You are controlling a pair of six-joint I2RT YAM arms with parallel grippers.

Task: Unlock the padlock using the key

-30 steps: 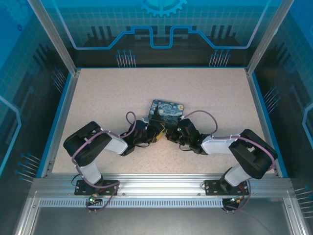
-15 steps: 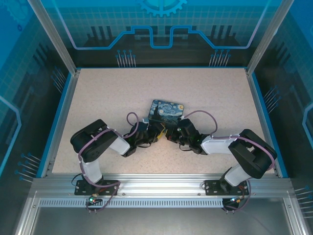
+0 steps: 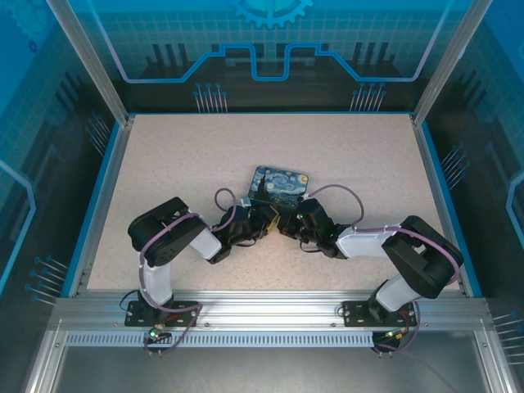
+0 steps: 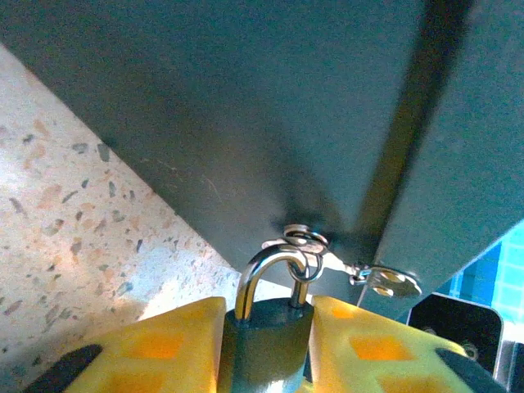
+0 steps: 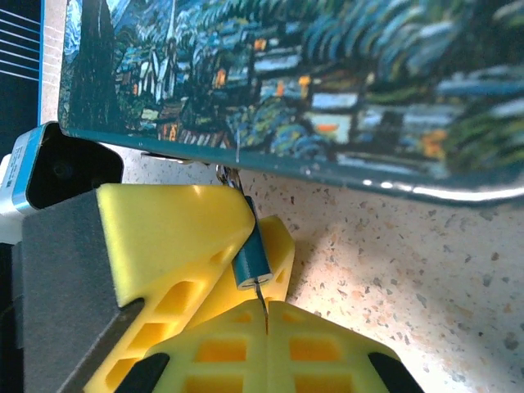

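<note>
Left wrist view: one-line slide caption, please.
Small dark-bodied padlock with silver shackle gripped between the left gripper's yellow fingers, shackle through small metal rings.

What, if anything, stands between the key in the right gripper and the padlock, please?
Nothing visible does. The key, pinched in the right gripper, runs straight up to the end face of the padlock. The left gripper flanks the padlock's sides with its yellow fingers, leaving that end bare.

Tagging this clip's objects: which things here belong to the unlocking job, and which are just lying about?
Job: padlock, key, left gripper around the padlock, right gripper pinching the key.
Just there: swirl-painted box, speckled table.
</note>
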